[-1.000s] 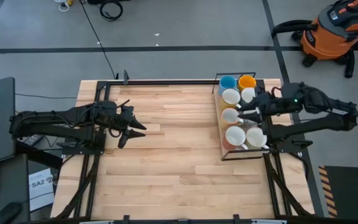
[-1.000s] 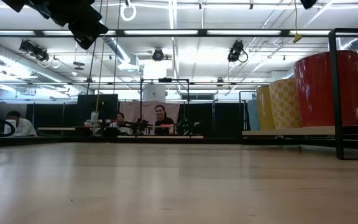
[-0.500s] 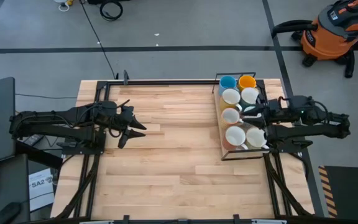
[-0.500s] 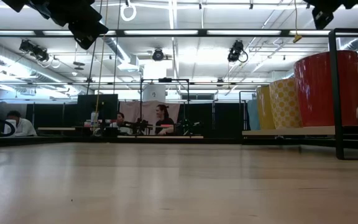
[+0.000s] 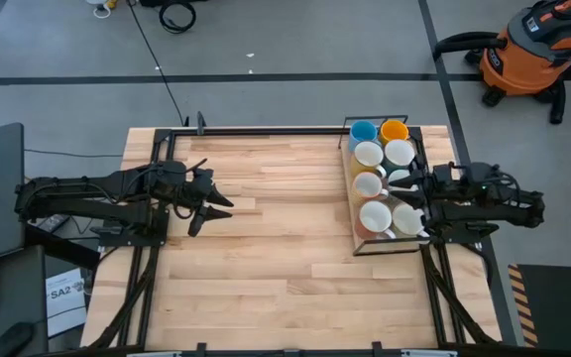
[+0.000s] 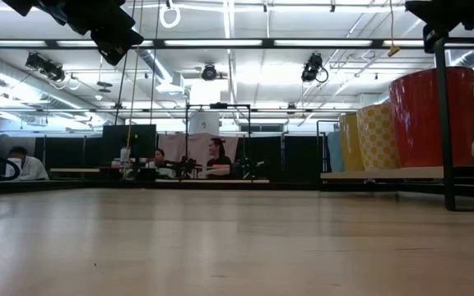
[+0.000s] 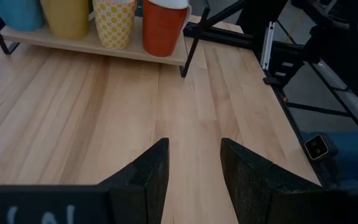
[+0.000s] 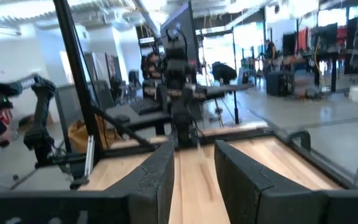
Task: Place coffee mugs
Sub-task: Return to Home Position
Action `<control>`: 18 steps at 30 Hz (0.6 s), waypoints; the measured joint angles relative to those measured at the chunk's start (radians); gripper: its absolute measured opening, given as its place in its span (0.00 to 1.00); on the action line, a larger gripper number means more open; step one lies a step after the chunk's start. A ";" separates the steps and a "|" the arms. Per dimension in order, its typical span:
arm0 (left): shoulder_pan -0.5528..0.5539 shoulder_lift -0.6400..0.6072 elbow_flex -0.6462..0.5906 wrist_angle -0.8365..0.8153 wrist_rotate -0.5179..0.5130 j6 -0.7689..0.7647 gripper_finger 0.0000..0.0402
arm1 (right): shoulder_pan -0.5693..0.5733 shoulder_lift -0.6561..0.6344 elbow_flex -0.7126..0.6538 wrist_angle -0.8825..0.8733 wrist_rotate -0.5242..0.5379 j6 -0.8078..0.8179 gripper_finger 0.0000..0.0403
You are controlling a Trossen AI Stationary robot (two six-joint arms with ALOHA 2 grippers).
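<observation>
Several coffee mugs stand in two rows on a black-framed wooden rack (image 5: 353, 198) at the table's right side, among them light blue (image 5: 363, 131), orange-yellow (image 5: 395, 130) and white (image 5: 368, 154). The left wrist view shows the light blue (image 7: 18, 11), orange-yellow (image 7: 67, 15), patterned (image 7: 114, 23) and red-orange (image 7: 162, 26) mugs on the shelf. My left gripper (image 5: 211, 203) hangs open over the table's left part, far from the rack. My right gripper (image 5: 411, 188) is open with nothing in it, its fingers over the rack's right row of mugs, pointing level across the table.
The rack's black posts (image 6: 441, 123) rise beside the red-orange mug (image 6: 430, 115). An orange shop vacuum (image 5: 533, 50) stands on the floor beyond the table's far right corner. People sit at desks (image 6: 212, 156) in the room behind.
My right gripper has drawn back above the mugs toward the table's right edge and sunk, tipping up from a downward slant to about level. Its fingers keep the same gap. The mugs have not moved.
</observation>
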 joint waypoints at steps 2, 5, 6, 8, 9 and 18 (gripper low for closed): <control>0.000 0.000 0.000 0.001 0.000 0.000 0.38 | 0.000 0.002 -0.023 0.042 0.000 -0.005 0.30; 0.000 0.000 0.000 0.000 0.000 0.000 0.38 | 0.000 -0.003 -0.063 0.081 0.001 -0.006 0.30; 0.000 0.000 0.000 0.000 0.000 0.001 0.38 | 0.000 -0.004 -0.076 0.104 0.001 -0.006 0.30; 0.000 0.000 0.000 0.000 0.000 0.001 0.38 | 0.000 -0.003 -0.110 0.139 0.001 -0.007 0.30; 0.000 0.000 0.000 0.000 0.000 0.001 0.38 | 0.000 -0.003 -0.128 0.154 0.001 -0.007 0.30; 0.000 0.000 0.000 0.000 0.000 0.001 0.38 | 0.000 -0.003 -0.263 0.306 0.001 -0.008 0.30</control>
